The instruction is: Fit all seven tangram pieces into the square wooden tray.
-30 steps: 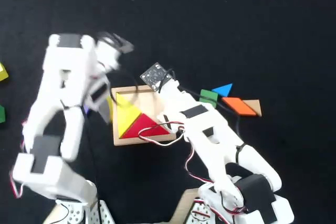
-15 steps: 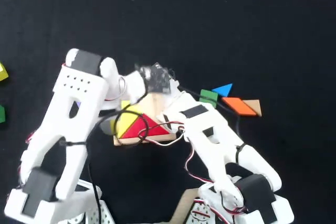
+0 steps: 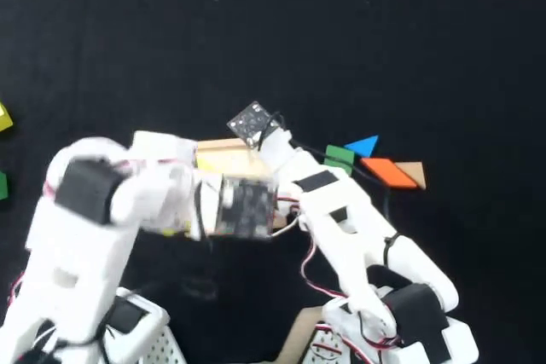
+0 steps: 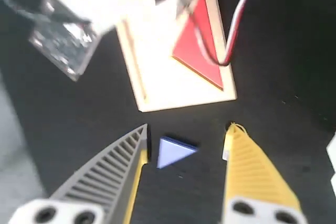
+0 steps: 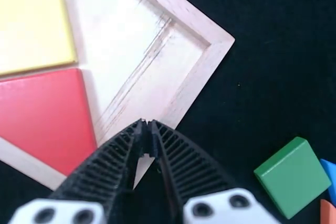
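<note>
ok so the layout right now: the first big triangle point(image 5: 31, 19) is in the tray point(image 5: 207, 30), butted up against the second big triangle point(image 5: 44, 116). My right gripper point(image 5: 147, 124) hangs over the tray floor right beside that second one.

On the table point(image 3: 426, 57) off to the tray's right, the square block point(image 3: 339, 158) is closest. There's a mid triangle point(image 3: 363, 145) just behind it and a parallelogram point(image 3: 388, 171) just right of it, with an end triangle point(image 3: 414, 174) against the parallelogram's far side.

A little triangle point(image 4: 175, 151) lies on the table just outside the tray, between the fingers of my left gripper point(image 4: 187, 128).
</note>
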Robot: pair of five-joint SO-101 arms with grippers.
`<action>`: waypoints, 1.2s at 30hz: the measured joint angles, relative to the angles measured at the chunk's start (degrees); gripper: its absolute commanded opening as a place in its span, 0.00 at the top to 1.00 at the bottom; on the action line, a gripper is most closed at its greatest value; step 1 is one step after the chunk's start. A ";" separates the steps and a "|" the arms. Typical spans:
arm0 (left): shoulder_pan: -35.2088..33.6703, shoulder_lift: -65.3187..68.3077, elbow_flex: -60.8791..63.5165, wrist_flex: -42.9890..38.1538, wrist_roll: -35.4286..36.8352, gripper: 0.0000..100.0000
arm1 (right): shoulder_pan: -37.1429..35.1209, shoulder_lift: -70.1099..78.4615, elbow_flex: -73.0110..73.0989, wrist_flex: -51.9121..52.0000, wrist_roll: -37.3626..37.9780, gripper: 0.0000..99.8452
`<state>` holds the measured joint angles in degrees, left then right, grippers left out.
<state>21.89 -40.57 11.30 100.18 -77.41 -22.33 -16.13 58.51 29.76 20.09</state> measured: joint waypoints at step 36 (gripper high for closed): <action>23.82 -11.43 -12.40 -0.35 15.47 0.76 | 0.00 0.00 0.00 0.00 0.00 0.99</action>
<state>45.71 -52.00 -1.10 99.82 -61.93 -22.33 -16.13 58.51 29.76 20.09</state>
